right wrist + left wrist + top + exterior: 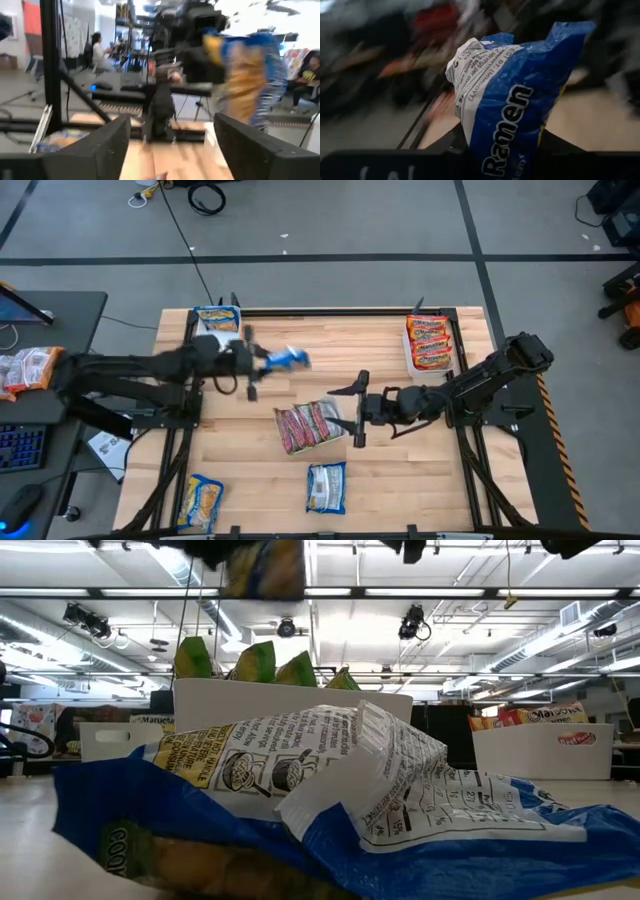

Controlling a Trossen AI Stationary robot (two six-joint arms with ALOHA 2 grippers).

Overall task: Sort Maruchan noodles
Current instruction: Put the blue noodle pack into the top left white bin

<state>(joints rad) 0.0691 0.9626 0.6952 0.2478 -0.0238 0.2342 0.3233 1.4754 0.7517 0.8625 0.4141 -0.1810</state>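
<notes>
Left hand [262,360] pinching blue-white packet [288,359], lifted above tabletop [380,345] toward far left. Right hand [358,408] spread, empty, mid-tabletop beside red-pink packets [309,425]. Far-left tray [205,330] holds blue-yellow packet; far-right tray [411,356] holds orange ones. Near edge: two loose packets [262,493] left to sort. Roughly halfway. Left wrist view shows "Ramen" print; low view blocked by crumpled wrapper [330,790].

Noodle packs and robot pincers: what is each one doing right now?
Left pincer: shut on the blue packet.
Blue packet: held up above the table.
Right pincer: open, empty, beside the red-pink packets.
Red-pink packets: in a tray mid-table.
Orange packets: stacked in the right tray.
Front blue-white packet: lying flat, untouched.
</notes>
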